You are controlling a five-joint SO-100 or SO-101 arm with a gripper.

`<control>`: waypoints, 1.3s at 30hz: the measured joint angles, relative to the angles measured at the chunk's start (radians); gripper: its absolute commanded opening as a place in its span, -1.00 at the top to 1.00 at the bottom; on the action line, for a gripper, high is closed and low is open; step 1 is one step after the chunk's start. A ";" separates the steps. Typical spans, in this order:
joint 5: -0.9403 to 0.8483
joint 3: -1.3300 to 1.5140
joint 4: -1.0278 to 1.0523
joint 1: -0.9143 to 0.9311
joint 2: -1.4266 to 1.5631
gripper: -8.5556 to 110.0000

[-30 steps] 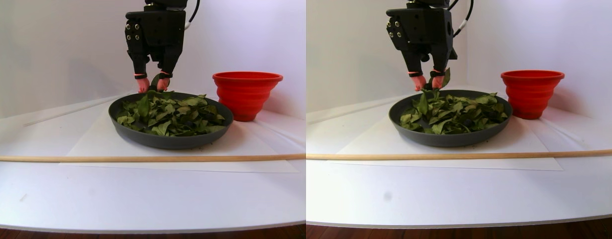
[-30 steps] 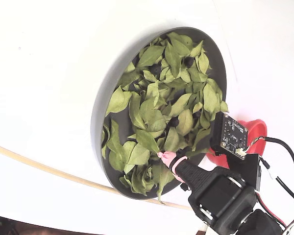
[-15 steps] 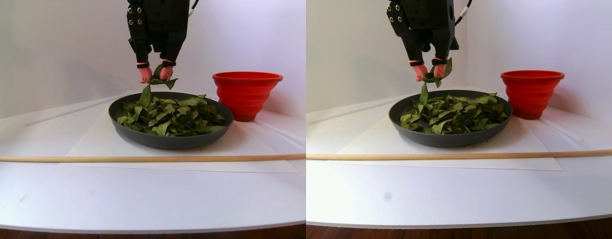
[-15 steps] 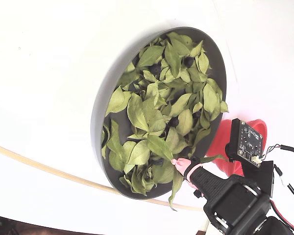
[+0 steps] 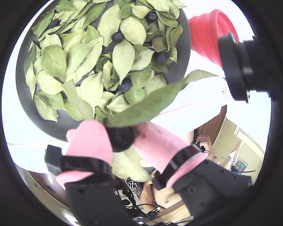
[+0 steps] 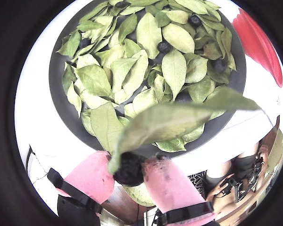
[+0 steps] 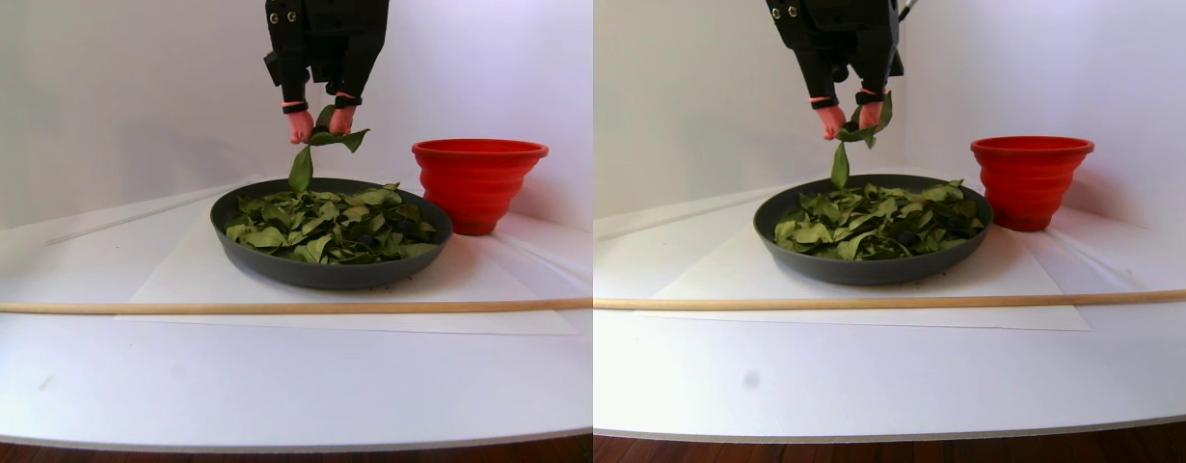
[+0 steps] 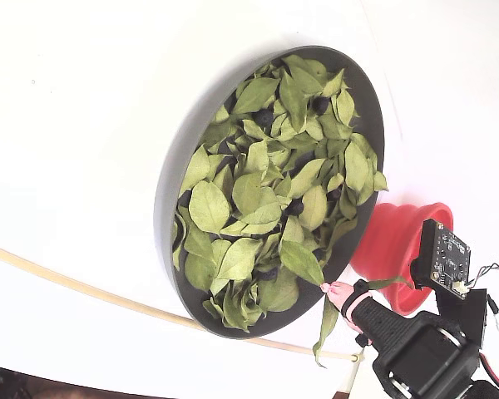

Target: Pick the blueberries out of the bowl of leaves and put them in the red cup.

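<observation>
Wrist view: the gripper (image 6: 129,170) pinches a blueberry (image 6: 128,168), with a leaf (image 6: 179,118) caught too, raised above the bowl (image 6: 56,84), presumably for the red cup (image 6: 257,40).

Grip: pink fingers (image 5: 89,141) pinch one dark blueberry (image 5: 121,137), long leaf (image 5: 153,101) caught across it.
Below: bowl (image 5: 23,92) of leaves (image 5: 85,52), loose berries among them.
Upper right: red cup (image 5: 205,33).
</observation>
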 measured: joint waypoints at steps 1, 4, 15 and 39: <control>-0.003 0.000 0.000 0.005 0.000 0.68; -0.011 0.000 0.000 0.015 0.000 0.68; -0.029 -0.057 -0.014 0.078 0.000 0.68; -0.120 -0.210 -0.130 0.204 -0.114 0.68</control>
